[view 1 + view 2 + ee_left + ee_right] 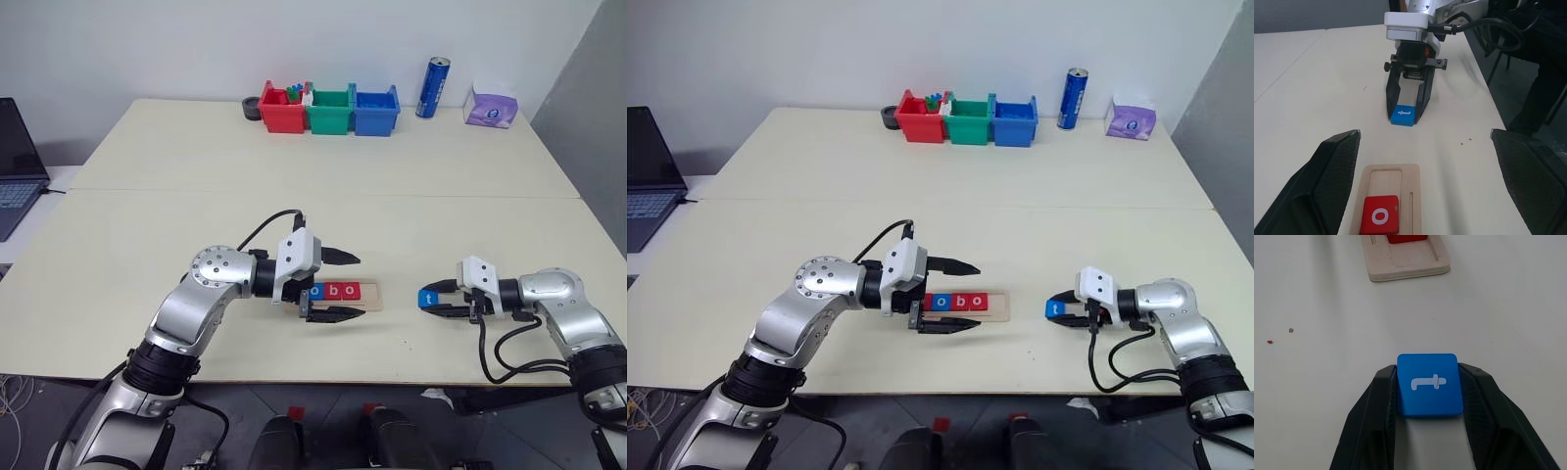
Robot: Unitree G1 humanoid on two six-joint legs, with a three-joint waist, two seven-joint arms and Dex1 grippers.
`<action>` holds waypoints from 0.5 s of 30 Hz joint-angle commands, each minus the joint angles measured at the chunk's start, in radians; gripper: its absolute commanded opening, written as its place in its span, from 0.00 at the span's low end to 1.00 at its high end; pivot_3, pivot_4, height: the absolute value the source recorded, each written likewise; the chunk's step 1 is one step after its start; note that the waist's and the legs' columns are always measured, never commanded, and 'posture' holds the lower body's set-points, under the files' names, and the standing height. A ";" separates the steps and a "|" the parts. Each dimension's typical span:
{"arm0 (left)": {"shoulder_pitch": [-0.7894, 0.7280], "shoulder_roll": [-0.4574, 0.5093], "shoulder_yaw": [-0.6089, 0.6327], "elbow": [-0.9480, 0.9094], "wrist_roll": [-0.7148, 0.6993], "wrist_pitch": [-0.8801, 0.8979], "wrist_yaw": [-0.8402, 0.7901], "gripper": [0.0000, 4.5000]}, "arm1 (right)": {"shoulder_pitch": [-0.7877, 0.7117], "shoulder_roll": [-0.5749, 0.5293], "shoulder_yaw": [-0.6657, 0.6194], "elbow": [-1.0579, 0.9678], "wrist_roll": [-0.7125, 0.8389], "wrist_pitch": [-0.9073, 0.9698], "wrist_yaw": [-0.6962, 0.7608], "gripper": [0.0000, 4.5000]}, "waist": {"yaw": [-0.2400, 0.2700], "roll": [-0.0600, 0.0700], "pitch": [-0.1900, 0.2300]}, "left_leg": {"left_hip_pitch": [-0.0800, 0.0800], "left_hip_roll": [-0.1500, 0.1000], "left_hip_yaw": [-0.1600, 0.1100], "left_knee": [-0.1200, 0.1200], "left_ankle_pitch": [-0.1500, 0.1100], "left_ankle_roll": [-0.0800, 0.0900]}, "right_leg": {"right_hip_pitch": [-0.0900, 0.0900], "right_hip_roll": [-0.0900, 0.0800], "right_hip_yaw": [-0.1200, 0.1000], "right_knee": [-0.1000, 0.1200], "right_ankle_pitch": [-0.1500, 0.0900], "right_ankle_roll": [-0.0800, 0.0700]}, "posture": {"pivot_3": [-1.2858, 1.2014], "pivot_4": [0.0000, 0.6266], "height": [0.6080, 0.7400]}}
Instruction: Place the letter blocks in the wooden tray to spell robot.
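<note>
**A:** Where does the wooden tray lie, and how does it run?

**B:** It lies flat on the pale table, near the front edge. Its long axis runs left to right across the head views, and its rounded right end points toward the right gripper. The tiles visible in its groove, from left, are blue, red "b" and red "o"; the left end is hidden behind the left gripper. The last slot at the right end stands bare.

**A:** And the blue "t" block?

**B:** It rests flat on the table, well to the right of the tray and apart from it. In the right wrist view the letter lies on its side.

**A:** State of the right gripper?

**B:** Its two black fingers press against opposite edges of the "t" block, clamping it. The gripper points left, toward the tray.

**A:** The left gripper?

**B:** It hangs over the tray's left part, fingers spread wide with nothing between them, pointing right.

**A:** Background?

**B:** Red, green and blue bins, a blue can and a tissue pack stand along the far edge; a laptop sits at far left.
</note>
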 commanded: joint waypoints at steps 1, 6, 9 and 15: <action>-0.012 0.006 0.017 -0.005 -0.006 -0.025 -0.007 1.00 | -0.015 -0.004 -0.023 -0.044 0.009 0.063 -0.010 0.33 | 0.000 0.000 0.000 | 0.000 0.000 0.000 0.000 0.000 0.000 | 0.000 0.000 0.000 0.000 0.000 0.000 | 0.52 0.24 1.00; 0.003 0.079 0.086 0.041 -0.027 -0.054 -0.060 1.00 | -0.077 0.080 -0.005 -0.203 0.061 0.208 -0.051 0.33 | -0.008 0.001 0.001 | 0.000 0.001 -0.001 -0.001 0.000 0.000 | -0.001 0.001 0.000 0.001 0.000 0.000 | 0.52 0.24 1.00; 0.013 0.137 0.125 0.091 -0.033 -0.086 -0.110 1.00 | -0.120 0.149 0.027 -0.262 0.062 0.272 -0.068 0.33 | -0.020 0.002 0.001 | 0.001 0.003 -0.002 -0.001 0.000 0.000 | -0.002 0.003 0.000 0.001 0.000 -0.001 | 0.52 0.24 1.00; 0.017 0.180 0.153 0.181 -0.014 -0.145 -0.161 1.00 | -0.183 0.236 0.092 -0.198 0.020 0.258 -0.073 0.33 | 0.001 0.002 0.001 | -0.001 0.001 -0.001 -0.001 0.000 0.000 | -0.002 0.002 -0.002 0.000 0.000 -0.001 | 0.52 0.24 1.00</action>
